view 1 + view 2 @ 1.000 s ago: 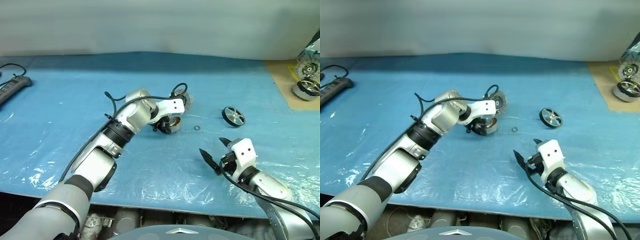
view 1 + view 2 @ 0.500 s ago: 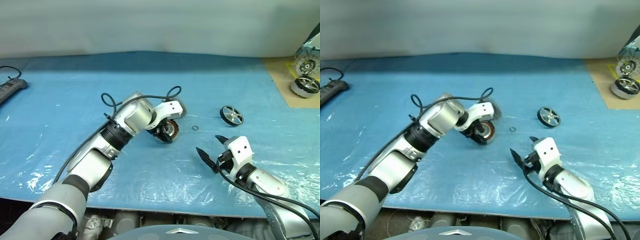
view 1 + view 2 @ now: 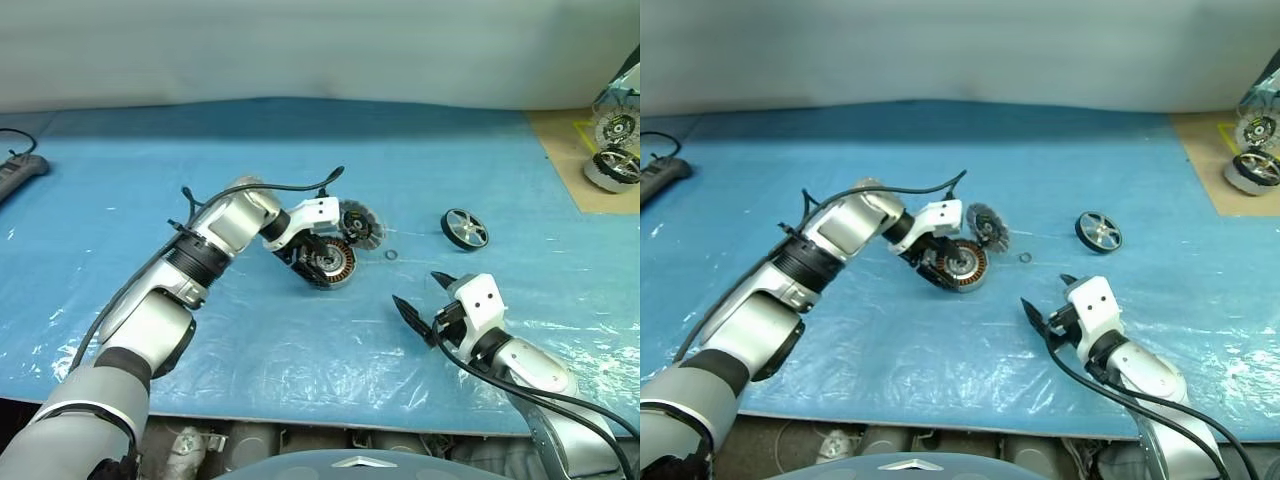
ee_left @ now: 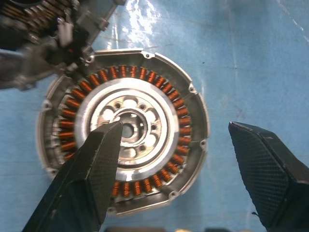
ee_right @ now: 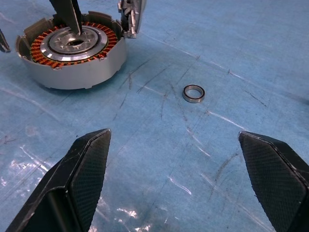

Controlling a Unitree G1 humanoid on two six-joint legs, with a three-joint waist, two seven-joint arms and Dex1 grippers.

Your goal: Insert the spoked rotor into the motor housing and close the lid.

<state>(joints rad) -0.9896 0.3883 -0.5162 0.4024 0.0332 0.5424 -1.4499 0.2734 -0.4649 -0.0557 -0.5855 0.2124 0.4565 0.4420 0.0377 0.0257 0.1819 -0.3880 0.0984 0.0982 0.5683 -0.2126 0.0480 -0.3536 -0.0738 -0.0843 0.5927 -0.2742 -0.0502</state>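
Note:
The motor housing (image 3: pixel 330 263) lies flat on the blue sheet with its copper windings and silver hub facing up. My left gripper (image 3: pixel 312 250) hangs open right over it, one fingertip (image 4: pixel 108 140) above the hub and the other off the housing's rim, holding nothing. A round grey ribbed disc (image 3: pixel 360 222), apparently the lid, leans just behind the housing. The spoked rotor (image 3: pixel 465 229), black rim and silver spokes, lies alone further right. My right gripper (image 3: pixel 425 298) rests open and empty nearer the front edge, pointing toward the housing (image 5: pixel 72 53).
A small metal ring (image 3: pixel 391 254) lies between housing and rotor. A brown board (image 3: pixel 575 170) at the far right carries more wheel-like parts (image 3: pixel 612 168). A power strip (image 3: pixel 15 168) sits at the far left. The table (image 3: pixel 300 340) is covered in crinkled plastic.
The housing, held tilted in my left gripper before, now lies flat with its windings up. The left gripper has opened and drawn back leftward, uncovering the grey disc. My right arm stayed still.

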